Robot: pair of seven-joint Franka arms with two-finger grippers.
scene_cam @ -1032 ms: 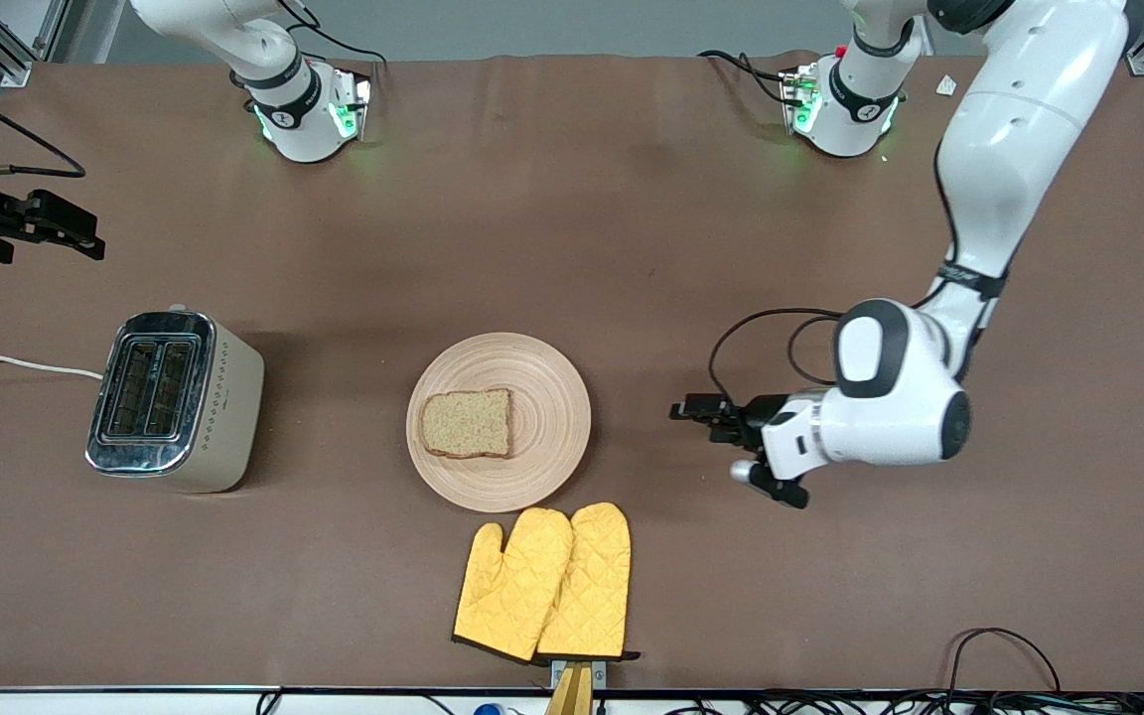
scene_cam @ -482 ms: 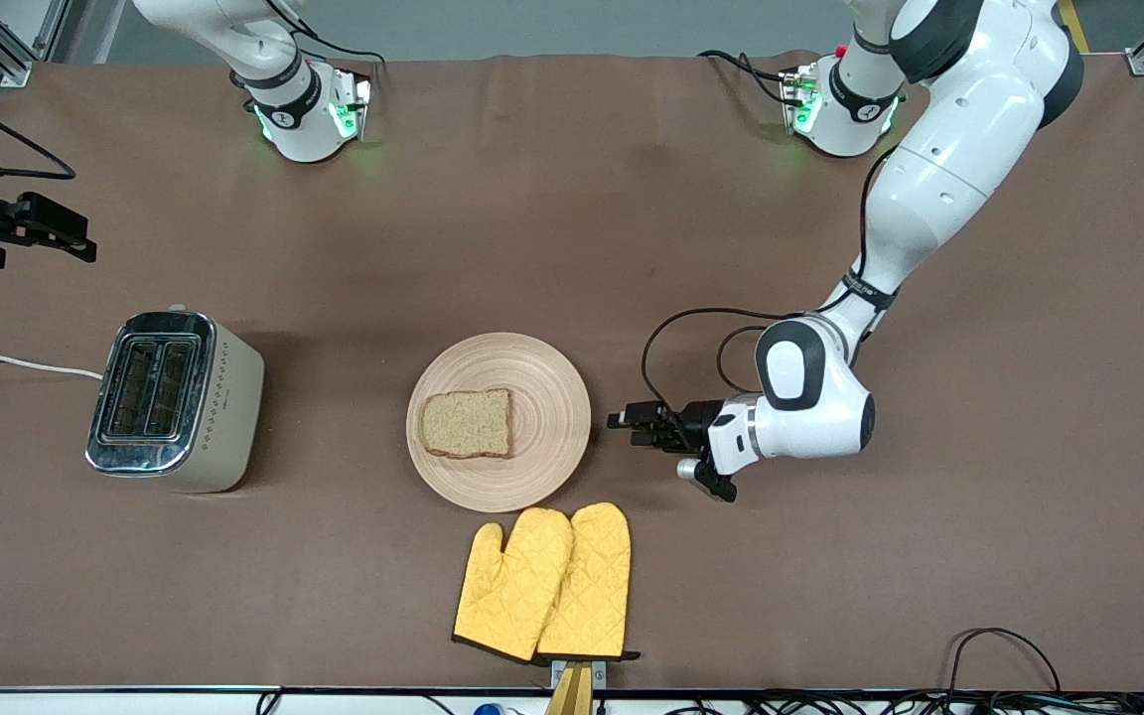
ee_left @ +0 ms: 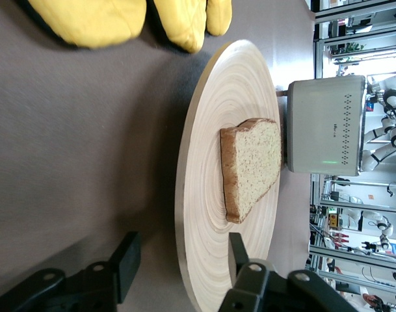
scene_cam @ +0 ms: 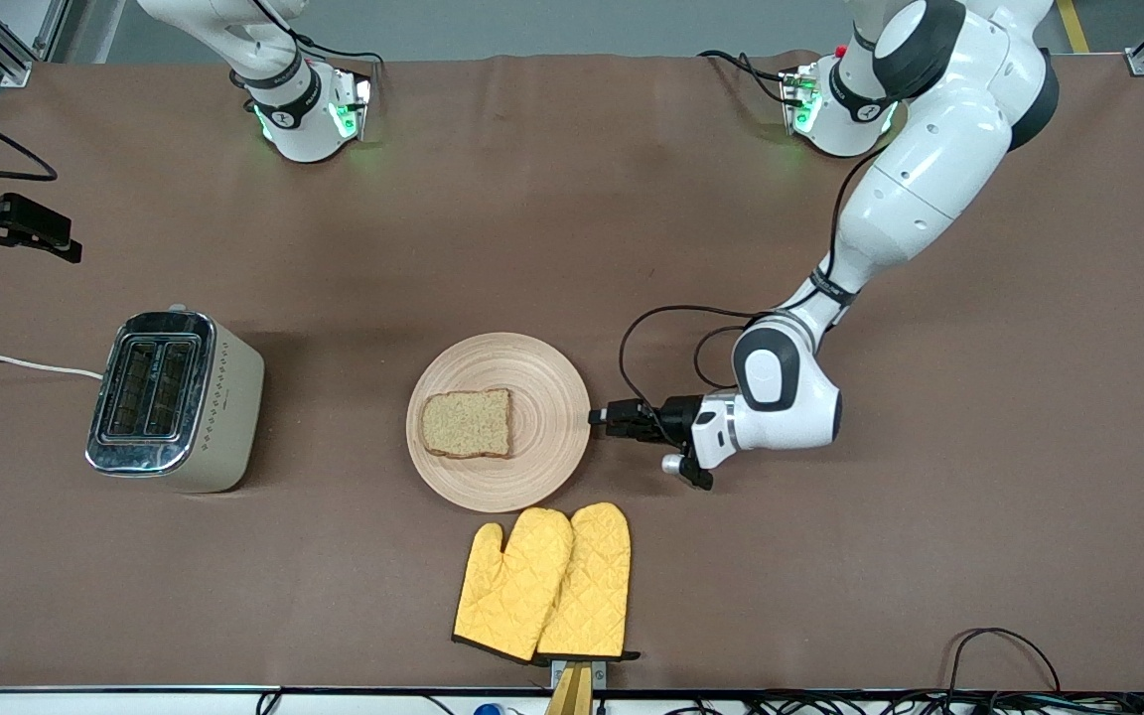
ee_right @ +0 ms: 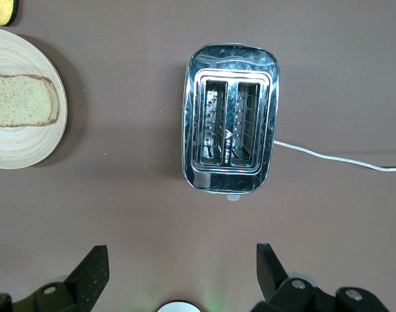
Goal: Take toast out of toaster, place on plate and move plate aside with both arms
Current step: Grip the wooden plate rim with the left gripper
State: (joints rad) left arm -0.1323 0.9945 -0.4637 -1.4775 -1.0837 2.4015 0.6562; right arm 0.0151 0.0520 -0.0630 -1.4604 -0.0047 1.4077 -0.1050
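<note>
The round wooden plate (scene_cam: 542, 397) lies mid-table with the toast (scene_cam: 468, 424) flat on it. My left gripper (scene_cam: 600, 418) is low at the plate's edge toward the left arm's end. In the left wrist view the plate (ee_left: 204, 162) and toast (ee_left: 253, 166) fill the middle. There my left gripper (ee_left: 183, 244) is open, and the plate's rim stands between its two fingers (ee_left: 126, 263) without being clamped. My right gripper (scene_cam: 26, 226) hangs open and empty over the right arm's end of the table, and its wrist view shows it (ee_right: 181, 270) over bare table beside the toaster.
A silver and cream toaster (scene_cam: 175, 400) with empty slots stands toward the right arm's end, its white cord (scene_cam: 16, 363) running off the table. Two yellow oven mitts (scene_cam: 544, 584) lie nearer the front camera than the plate, close to its rim.
My left gripper has moved low across the table toward the plate and now straddles its rim. My right gripper has drifted slightly toward the table's end. Plate and toast have not moved.
</note>
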